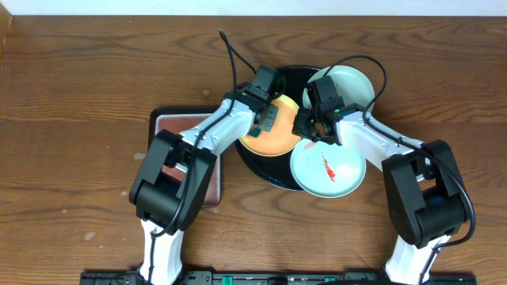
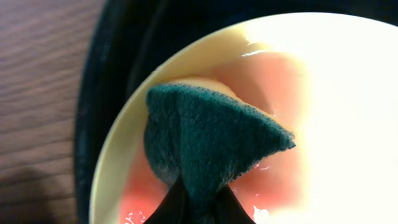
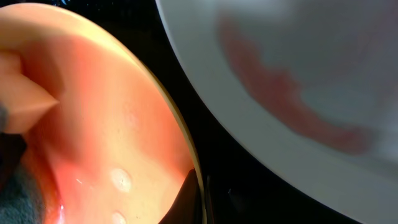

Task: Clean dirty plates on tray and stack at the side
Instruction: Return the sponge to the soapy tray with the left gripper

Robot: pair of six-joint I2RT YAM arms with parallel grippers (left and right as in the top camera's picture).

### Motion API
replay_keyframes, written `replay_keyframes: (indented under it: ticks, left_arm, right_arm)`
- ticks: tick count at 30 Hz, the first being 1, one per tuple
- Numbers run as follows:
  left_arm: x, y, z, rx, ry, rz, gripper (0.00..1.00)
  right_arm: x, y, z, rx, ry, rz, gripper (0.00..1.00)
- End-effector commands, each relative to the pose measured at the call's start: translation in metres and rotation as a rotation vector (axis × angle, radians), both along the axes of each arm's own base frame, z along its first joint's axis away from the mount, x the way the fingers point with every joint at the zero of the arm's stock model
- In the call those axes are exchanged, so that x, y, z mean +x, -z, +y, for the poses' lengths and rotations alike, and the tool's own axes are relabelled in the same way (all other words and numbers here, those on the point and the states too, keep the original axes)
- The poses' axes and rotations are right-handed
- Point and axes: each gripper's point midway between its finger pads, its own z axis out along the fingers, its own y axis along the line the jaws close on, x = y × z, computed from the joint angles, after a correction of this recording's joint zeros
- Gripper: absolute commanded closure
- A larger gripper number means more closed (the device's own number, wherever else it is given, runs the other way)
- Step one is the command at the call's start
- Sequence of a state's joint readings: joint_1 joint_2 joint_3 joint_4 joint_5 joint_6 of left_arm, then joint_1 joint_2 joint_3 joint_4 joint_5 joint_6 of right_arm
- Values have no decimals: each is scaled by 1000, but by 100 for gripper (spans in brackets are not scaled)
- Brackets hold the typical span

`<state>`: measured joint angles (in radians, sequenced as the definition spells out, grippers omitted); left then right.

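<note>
Plates number three: the yellow plate [image 1: 273, 142] lies inside the black tray [image 1: 265, 172], a smeared mint plate [image 1: 327, 170] overlaps the tray's near-right rim, and a second mint plate [image 1: 348, 83] sits at its far-right edge. The left gripper [image 2: 199, 208] is clamped on a green sponge [image 2: 205, 143] pressed into the yellow plate's wet, reddish well. The right gripper [image 3: 198, 199] is pinched together on that plate's rim. Likely risks: a hard scrub pulls the thin rim from the pinch and skids the plate into the smeared neighbour just beside it, the sauce film spreads rather than lifts, or the sponge twists free.
</note>
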<state>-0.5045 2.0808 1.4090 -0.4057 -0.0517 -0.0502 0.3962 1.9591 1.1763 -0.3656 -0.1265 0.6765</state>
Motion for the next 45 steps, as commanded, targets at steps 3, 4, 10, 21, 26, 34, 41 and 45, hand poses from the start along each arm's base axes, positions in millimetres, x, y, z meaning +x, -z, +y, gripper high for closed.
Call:
replay_keyframes:
  ticks: [3,4,10,21,26,34,41,45]
  left_arm:
    - [-44,22,-39,-245,80,228,92]
    - [-42,21,-40,-249,78,222,92]
    - [-18,10,-53,-322,45,128,93]
    - [30,-8,-31,-325,-55,-49,93]
    - [48,-44,-7,-347,-103,-129,92]
    - [26,-144,46,-224,-128,-256,93]
    - [-46,-151,150,165,-361,-114,93]
    - [-67,-120,187,104,-543,20,93]
  right_arm:
    - [-11,12,5,-7,-25,41,99]
    - [-11,12,5,-7,-25,42,99]
    - [-11,12,5,-7,-25,41,99]
    - [-12,13,5,-10,-25,46,99]
    - [-12,13,5,-10,-25,47,99]
    - [-12,13,5,-10,-25,47,99]
    - [-13,13,5,-11,-28,47,99]
    - [-14,13,4,-18,-43,49,99]
